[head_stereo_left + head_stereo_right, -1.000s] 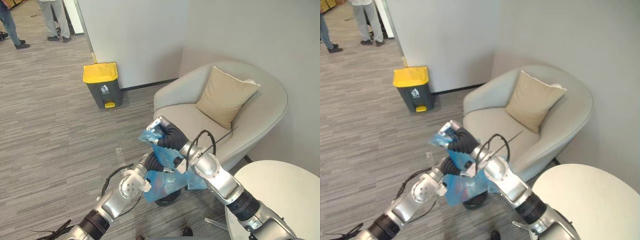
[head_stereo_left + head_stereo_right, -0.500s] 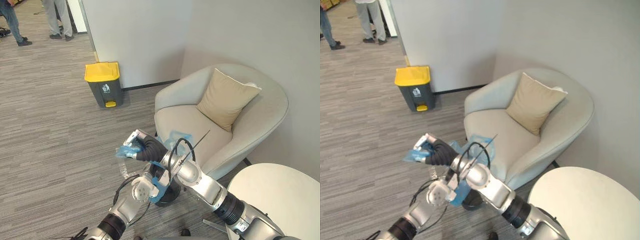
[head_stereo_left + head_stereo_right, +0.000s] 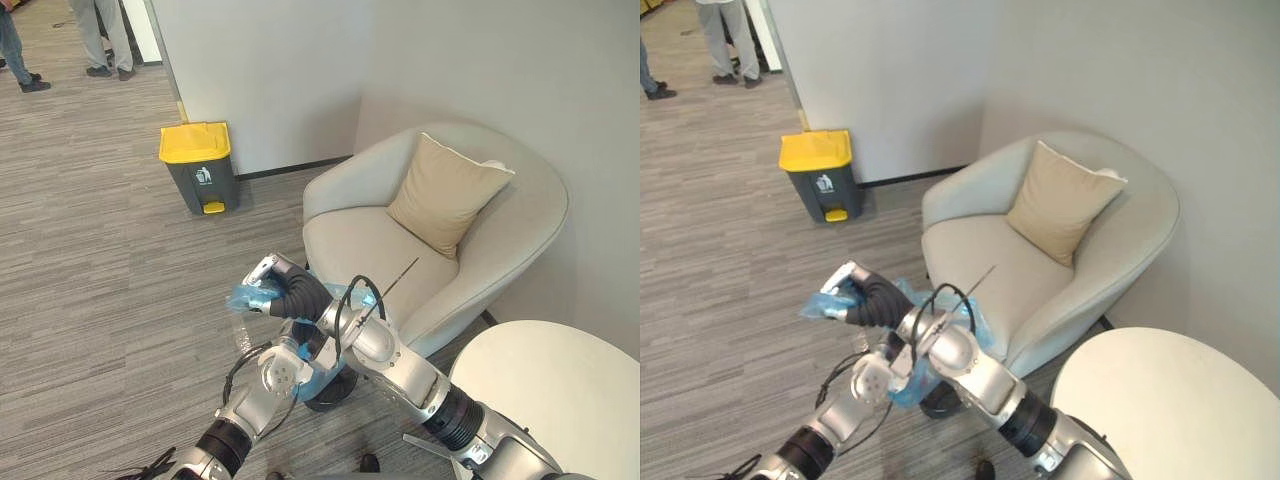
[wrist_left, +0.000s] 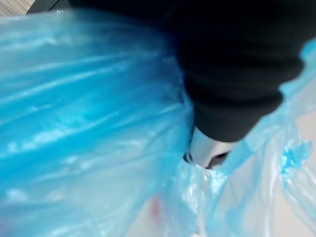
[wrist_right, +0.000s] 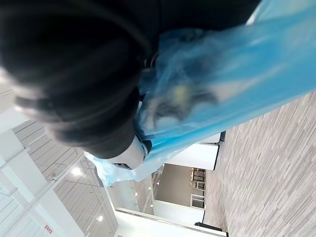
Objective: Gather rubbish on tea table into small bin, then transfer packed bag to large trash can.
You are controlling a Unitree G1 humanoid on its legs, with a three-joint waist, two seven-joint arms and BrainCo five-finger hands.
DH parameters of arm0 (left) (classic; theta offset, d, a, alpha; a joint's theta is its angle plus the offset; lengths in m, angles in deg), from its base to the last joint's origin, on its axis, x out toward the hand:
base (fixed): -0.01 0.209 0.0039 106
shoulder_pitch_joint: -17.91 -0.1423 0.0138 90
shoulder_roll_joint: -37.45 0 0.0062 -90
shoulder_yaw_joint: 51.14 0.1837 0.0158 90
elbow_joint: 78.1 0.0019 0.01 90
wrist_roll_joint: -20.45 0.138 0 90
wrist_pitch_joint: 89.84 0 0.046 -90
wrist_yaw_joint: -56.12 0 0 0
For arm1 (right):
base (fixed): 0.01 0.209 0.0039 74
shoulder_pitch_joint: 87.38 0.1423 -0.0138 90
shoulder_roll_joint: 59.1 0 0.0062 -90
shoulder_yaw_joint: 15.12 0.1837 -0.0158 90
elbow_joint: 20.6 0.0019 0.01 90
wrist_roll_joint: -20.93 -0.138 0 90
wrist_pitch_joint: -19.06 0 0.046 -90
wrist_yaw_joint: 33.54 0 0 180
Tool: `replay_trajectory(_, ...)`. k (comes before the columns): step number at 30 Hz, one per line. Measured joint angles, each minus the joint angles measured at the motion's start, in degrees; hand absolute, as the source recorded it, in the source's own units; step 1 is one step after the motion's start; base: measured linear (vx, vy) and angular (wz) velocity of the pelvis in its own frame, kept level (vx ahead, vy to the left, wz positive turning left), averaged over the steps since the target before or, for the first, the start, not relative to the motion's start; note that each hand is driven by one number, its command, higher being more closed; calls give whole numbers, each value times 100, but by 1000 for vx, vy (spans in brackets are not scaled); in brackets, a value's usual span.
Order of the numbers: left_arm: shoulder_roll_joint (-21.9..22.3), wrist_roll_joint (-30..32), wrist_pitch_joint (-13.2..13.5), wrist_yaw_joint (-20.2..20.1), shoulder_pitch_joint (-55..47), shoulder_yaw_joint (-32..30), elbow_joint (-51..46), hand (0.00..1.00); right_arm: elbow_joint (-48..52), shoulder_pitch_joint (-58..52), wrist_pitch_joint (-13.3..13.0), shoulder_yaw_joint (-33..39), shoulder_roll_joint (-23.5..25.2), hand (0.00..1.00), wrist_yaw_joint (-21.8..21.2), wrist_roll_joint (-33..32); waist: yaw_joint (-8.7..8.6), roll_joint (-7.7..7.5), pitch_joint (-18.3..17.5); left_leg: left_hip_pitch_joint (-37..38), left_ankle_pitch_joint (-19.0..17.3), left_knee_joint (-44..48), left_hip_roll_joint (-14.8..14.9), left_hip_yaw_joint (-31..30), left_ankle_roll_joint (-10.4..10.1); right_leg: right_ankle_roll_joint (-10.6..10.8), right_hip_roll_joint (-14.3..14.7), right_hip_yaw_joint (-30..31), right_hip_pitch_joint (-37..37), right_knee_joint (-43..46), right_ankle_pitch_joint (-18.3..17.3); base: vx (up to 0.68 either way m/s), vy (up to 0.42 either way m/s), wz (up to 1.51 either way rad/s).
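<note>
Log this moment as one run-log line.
right hand: shut on translucent blue plastic bag | left hand: against bag | yellow-lidded grey trash can: lid closed, by wall

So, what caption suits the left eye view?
The right robot hand grips a blue bag near a cream armchair; a yellow-lidded trash can stands beyond.

A pale grey rounded armchair (image 3: 370, 240) with a tan square cushion (image 3: 447, 195) stood against plain white walls (image 3: 280, 70) on grey striped carpet (image 3: 90, 260).
</note>
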Motion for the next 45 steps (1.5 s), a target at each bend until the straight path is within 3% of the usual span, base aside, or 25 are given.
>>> replay_trajectory(6,-20,-207,-8,-11,-258,-330,-310,100,-337,-319,-104,367,-133,0,115,1198,-5,10,141,95,-26,-5,2,-13,-32,19,-6,-9,90,23,-26,0,0,0)
replay_trajectory(10,-64,-349,-6,-25,-412,-400,-667,100,-447,-399,-146,478,-544,0,333,2241,2,8,154,87,-24,-17,-5,-26,-27,27,-17,-24,90,23,-32,0,0,0)
replay_trajectory(22,-43,-648,-2,-43,-1079,-993,-870,100,59,-1306,-292,1956,-1290,0,1193,3816,-1,34,170,92,-17,-3,-3,-41,-13,30,-13,-43,98,23,-33,0,0,0)
replay_trajectory(25,7,-732,-3,-44,-1297,-1199,-818,100,76,-1656,-338,2263,-1171,0,1324,3857,1,44,176,94,-18,-4,-4,-42,-14,30,-14,-44,101,23,-33,0,0,0)
replay_trajectory(29,213,-938,-6,-42,-1590,-1652,-406,100,-179,-2331,-335,2845,-480,0,1350,3755,-2,96,209,99,-20,-2,-23,-44,-19,31,-18,-47,105,26,-36,0,0,0)
replay_trajectory(34,376,-1287,-52,-131,-1759,-2314,475,100,-1612,-2602,-102,3578,312,0,1136,2935,-3,110,218,104,-52,-1,-32,-57,-67,42,-21,-67,100,-9,-54,0,0,1)
replay_trajectory(40,450,-1515,-246,-179,-1825,-2915,1438,100,-3384,-2645,143,4193,588,0,908,2201,53,161,266,198,-109,-2,-27,-66,-88,77,-20,-95,249,-108,-76,0,0,0)
replay_trajectory(45,540,-1521,-255,-275,-1809,-3122,1936,100,-4677,-2554,334,4476,611,0,910,2152,113,181,278,204,-124,-1,-38,-73,-83,73,-17,-107,279,-150,-75,5,-4,1)
